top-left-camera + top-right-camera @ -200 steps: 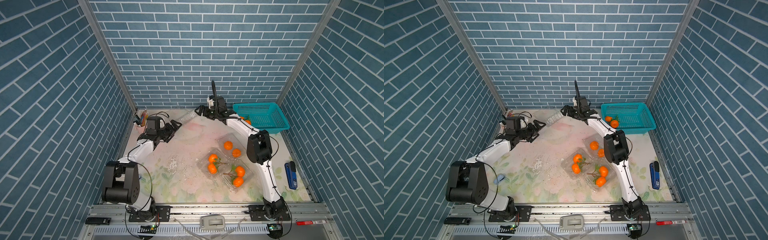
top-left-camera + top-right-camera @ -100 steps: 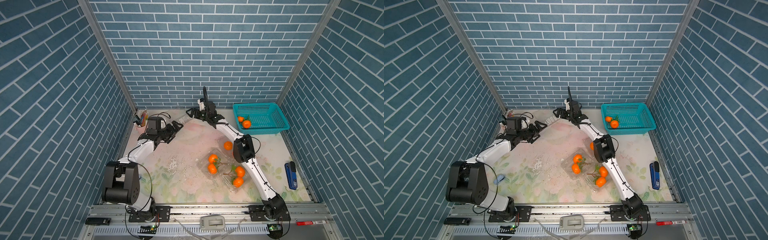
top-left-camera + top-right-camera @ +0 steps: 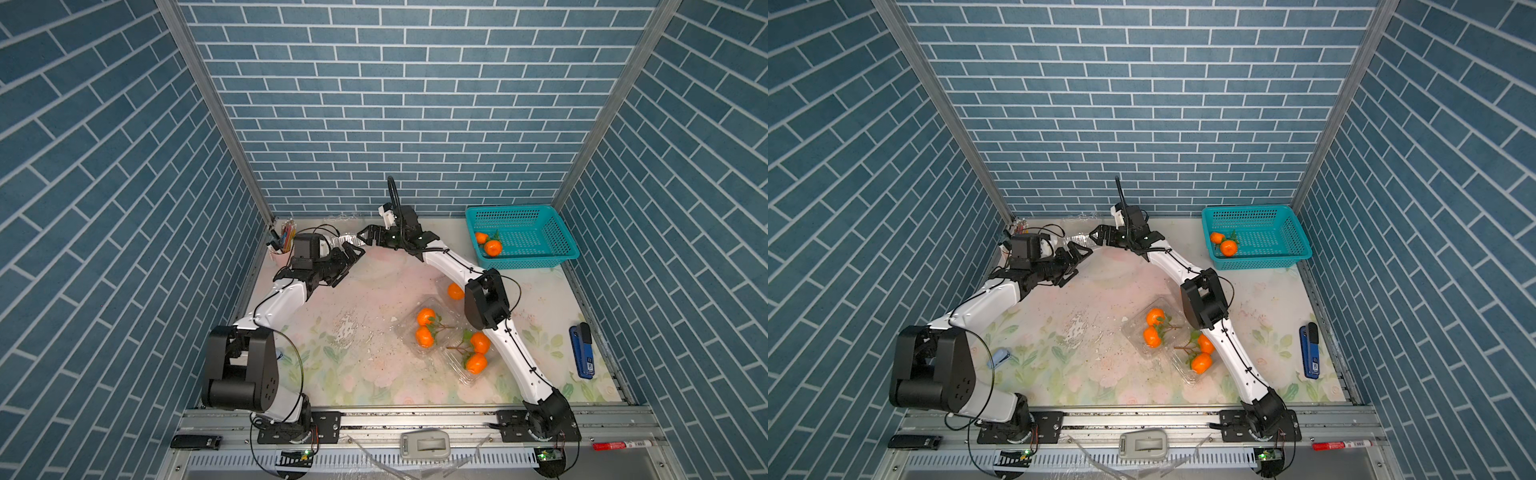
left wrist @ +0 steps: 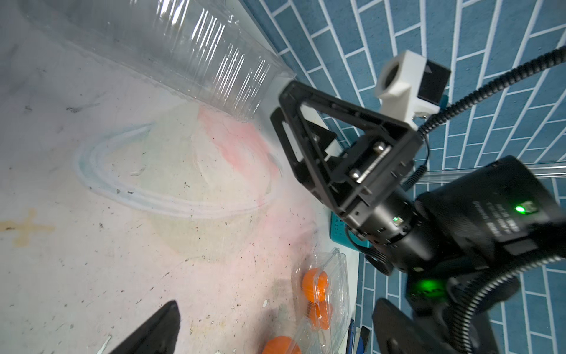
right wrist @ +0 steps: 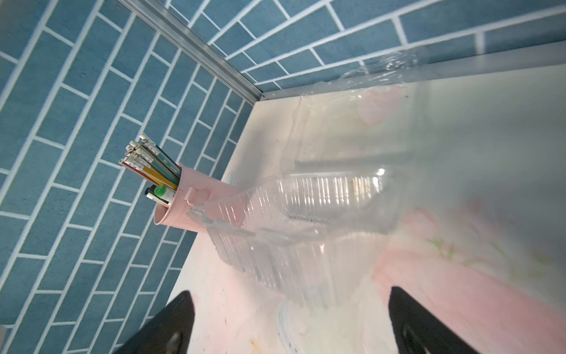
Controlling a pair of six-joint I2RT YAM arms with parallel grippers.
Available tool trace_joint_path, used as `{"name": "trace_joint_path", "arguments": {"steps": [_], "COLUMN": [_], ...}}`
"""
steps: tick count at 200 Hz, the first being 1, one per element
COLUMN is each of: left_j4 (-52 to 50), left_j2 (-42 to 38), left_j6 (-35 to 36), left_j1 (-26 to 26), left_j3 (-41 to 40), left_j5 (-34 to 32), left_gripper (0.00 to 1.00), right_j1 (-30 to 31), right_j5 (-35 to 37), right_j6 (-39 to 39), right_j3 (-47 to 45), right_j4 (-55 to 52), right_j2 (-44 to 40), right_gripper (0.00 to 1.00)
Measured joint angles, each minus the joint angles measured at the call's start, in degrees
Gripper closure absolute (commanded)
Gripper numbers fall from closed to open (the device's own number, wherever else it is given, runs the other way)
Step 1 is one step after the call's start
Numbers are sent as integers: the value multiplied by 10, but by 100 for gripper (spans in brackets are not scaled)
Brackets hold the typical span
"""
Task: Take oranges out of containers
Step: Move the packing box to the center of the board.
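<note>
Top views both show two oranges lying in the teal basket, so that part is done. Five more oranges sit in three clear containers near the middle of the tabletop, and they are not out yet; the right arm hides part of one box, so there may be another. An empty container lies at the back, near the pink pen cup. The right claw and the left claw hang just beside it, both spread wide and holding nothing. I think about a quarter of the job is done.
</note>
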Motion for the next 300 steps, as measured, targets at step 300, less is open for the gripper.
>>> {"name": "trace_joint_path", "arguments": {"steps": [300], "left_j4": [-188], "left_j2": [446], "left_j6": [172], "left_j1": [-305], "left_j3": [518], "left_j5": [-12], "left_gripper": [1], "right_j1": [-164], "right_j5": [174], "right_j6": [17], "right_j3": [-873], "right_j4": [-102], "right_j2": [-672], "right_gripper": [2]}}
